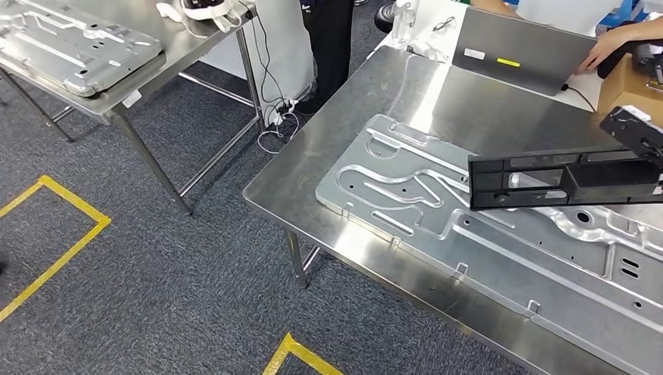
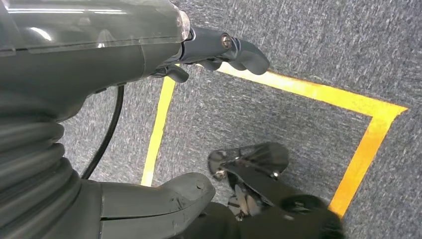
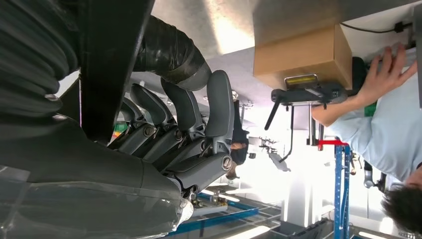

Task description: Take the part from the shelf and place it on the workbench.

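A long black part [image 1: 563,178] lies crosswise over the stamped metal panel [image 1: 485,242] on the steel workbench [image 1: 313,168]. My right hand [image 1: 635,129] grips its right end at the picture's edge. Whether the part touches the panel I cannot tell. In the right wrist view the dark fingers [image 3: 199,124] curl around the black part [image 3: 112,64]. My left hand [image 2: 199,119] hangs over the grey carpet, its thumb [image 2: 169,196] and fingers [image 2: 239,50] apart with nothing between them.
A cardboard box [image 1: 635,82] and an open grey laptop stand at the workbench's far side, where a person's hand [image 1: 602,48] rests. A second table [image 1: 176,55] with another metal panel [image 1: 74,47] stands far left. Yellow tape [image 1: 66,230] marks the floor.
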